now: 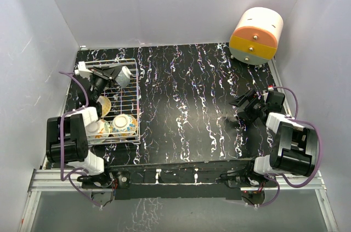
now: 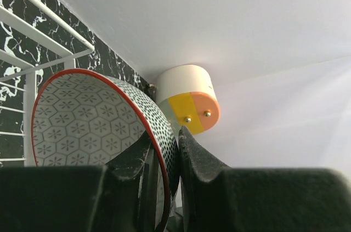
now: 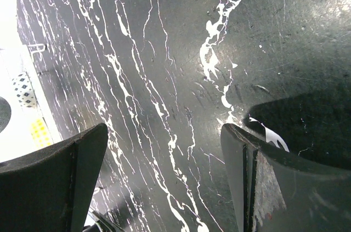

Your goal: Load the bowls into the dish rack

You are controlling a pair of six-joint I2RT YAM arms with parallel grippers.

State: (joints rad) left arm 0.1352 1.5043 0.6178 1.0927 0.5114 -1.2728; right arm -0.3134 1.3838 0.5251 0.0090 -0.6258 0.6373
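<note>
Saw the left arm stretched from the lower left of the top view up to the upper left, bent over the far end of the white wire dish rack. Found the left gripper turned on its side and pointing right. Found it pinched tight on the wall of a small round grey bowl with a red rim, one black finger inside and the other outside. Saw star shapes inside the grey bowl and dark dots on its outside. Found it tipped on its side at the far right corner of the rack, with white wires just to its left in the left wrist view. Could not tell if it touched them.

Counted three more bowls in the near half of the rack: an orange-yellow flower bowl, a pale bowl just left of it, and a yellowish bowl standing on its edge behind them.

Saw the right arm folded at the lower right, with the right gripper low over the black marble table. Found its jaws wide apart, holding nothing.

Spotted a big cream, orange and yellow drum at the upper right.
</note>
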